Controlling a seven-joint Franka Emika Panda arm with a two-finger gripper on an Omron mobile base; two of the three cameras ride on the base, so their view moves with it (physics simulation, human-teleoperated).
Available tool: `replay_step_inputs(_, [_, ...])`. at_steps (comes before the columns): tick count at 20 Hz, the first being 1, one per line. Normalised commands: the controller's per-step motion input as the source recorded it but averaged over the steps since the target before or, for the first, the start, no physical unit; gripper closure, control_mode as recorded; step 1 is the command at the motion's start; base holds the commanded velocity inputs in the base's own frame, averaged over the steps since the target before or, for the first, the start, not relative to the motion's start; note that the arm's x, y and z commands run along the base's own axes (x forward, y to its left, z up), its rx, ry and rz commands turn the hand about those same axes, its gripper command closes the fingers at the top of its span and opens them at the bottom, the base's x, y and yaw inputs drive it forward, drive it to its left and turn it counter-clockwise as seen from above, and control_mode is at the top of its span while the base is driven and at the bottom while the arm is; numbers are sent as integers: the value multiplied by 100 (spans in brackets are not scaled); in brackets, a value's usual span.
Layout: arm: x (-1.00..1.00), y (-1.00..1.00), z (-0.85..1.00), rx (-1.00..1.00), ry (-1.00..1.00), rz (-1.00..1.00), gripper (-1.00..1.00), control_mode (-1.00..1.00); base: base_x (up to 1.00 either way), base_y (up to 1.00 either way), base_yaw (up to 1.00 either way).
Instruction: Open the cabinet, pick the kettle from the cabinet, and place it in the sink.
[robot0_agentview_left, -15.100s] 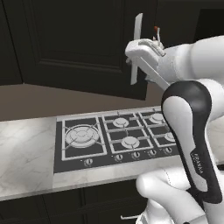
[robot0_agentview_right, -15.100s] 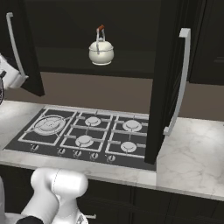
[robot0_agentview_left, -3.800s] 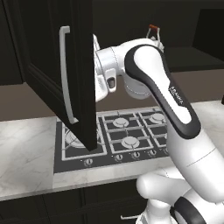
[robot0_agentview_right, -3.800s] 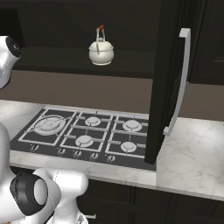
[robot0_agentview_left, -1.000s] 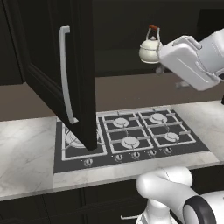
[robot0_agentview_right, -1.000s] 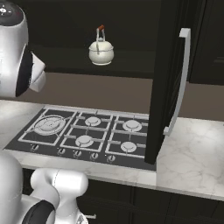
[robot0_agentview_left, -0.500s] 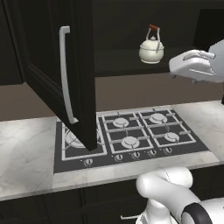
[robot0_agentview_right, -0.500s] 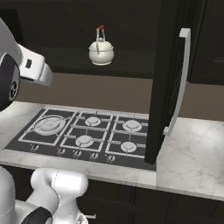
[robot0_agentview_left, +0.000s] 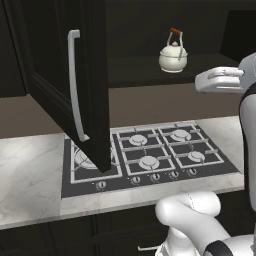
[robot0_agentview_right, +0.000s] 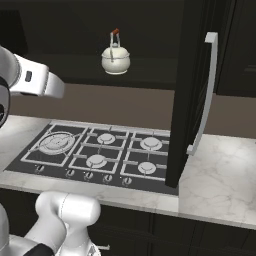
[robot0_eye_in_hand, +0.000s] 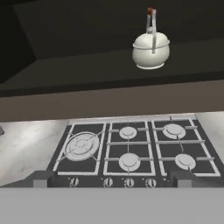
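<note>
The cabinet stands with both doors swung out, the left door (robot0_agentview_left: 92, 75) and the right door (robot0_agentview_right: 192, 90) each carrying a long silver bar handle (robot0_agentview_left: 74, 85). On its dark shelf sits the cream-white kettle (robot0_agentview_left: 173, 56) (robot0_agentview_right: 115, 59) (robot0_eye_in_hand: 150, 51), upright, with its wire handle and red-brown grip raised. My gripper (robot0_eye_in_hand: 111, 180) is open and holds nothing. It hangs well back from the shelf, above the front of the hob and below the kettle's level. A white arm link (robot0_agentview_left: 220, 80) (robot0_agentview_right: 35, 80) reaches across to one side of the kettle. The sink is out of view.
A black gas hob (robot0_agentview_left: 150, 160) (robot0_agentview_right: 100, 155) (robot0_eye_in_hand: 129, 148) with several burners lies under the shelf, set in a white marble counter (robot0_agentview_left: 30, 180) (robot0_agentview_right: 220, 175). The open doors jut out over the counter on both sides of the hob. Dark lower fronts (robot0_agentview_right: 165, 230) run beneath.
My arm has swung back and down away from the kettle, toward the base. The left door, partly open fifteen seconds ago, now stands wider open. The kettle has not moved.
</note>
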Motion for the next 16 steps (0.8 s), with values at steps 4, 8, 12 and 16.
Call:
replay_step_inputs(4, [0,-24,6,-1,0,-10,-100,-100,0,0,0])
replay_step_inputs(8, [3,-23,10,0,0,-10,-100,-100,0,0,0])
replay_step_inputs(12, [10,-24,12,0,0,-8,-100,-100,0,0,0])
replay_step_inputs(16, [11,-23,8,0,-1,-2,-100,-100,0,0,0])
